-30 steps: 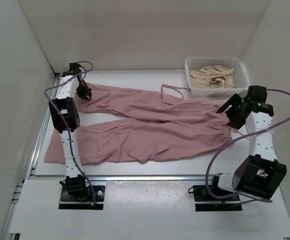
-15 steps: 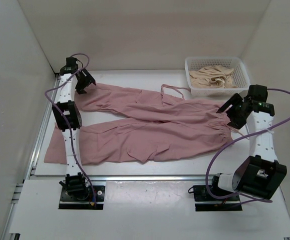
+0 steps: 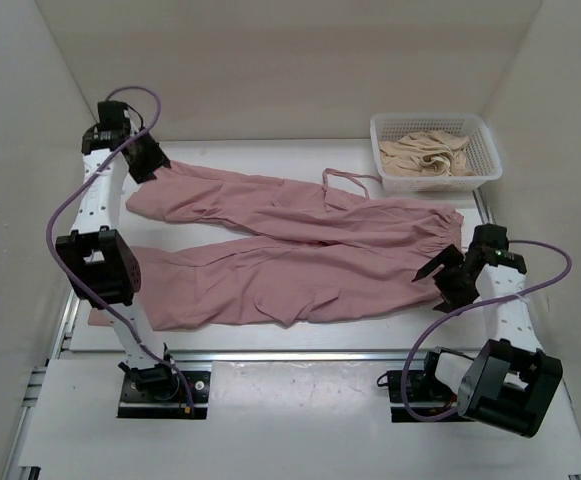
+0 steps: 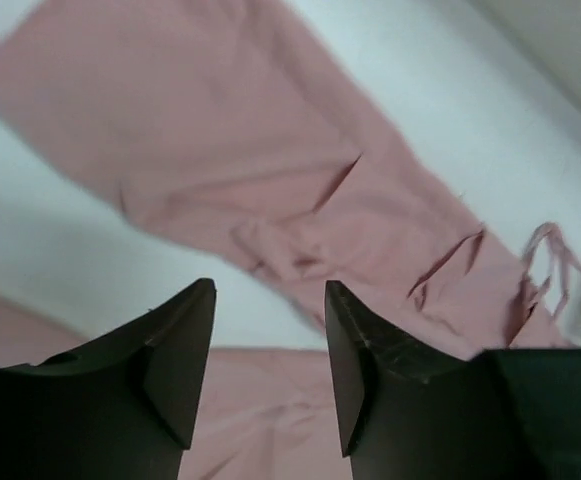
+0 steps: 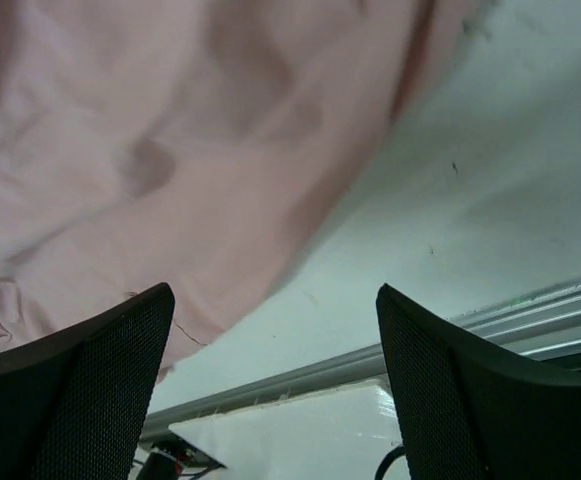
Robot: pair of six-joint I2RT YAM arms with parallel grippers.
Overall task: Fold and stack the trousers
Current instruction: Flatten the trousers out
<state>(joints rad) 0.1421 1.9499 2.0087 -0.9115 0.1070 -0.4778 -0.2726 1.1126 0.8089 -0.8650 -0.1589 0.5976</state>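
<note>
Trousers (image 3: 300, 250) lie spread flat across the worktop (image 3: 270, 335), legs running to the left of frame and waistband at the right, laid out ready for a fold, I'd say. Left gripper (image 3: 150, 162) hovers at upper left over the far cuff, jaws partly parted and empty. Right gripper (image 3: 435, 278) sits at lower right beside the waistband, spread wide, holding nothing.

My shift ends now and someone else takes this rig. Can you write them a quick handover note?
Left hand: open, empty, above the far leg at its end, far left.
Right hand: open, empty, beside the waistband, near right.
Trousers: spread flat across the table, waistband right, legs left.
Done: no fold yet.
To do: fold them, then stack.
White basket with beige cloth: far right.
</note>
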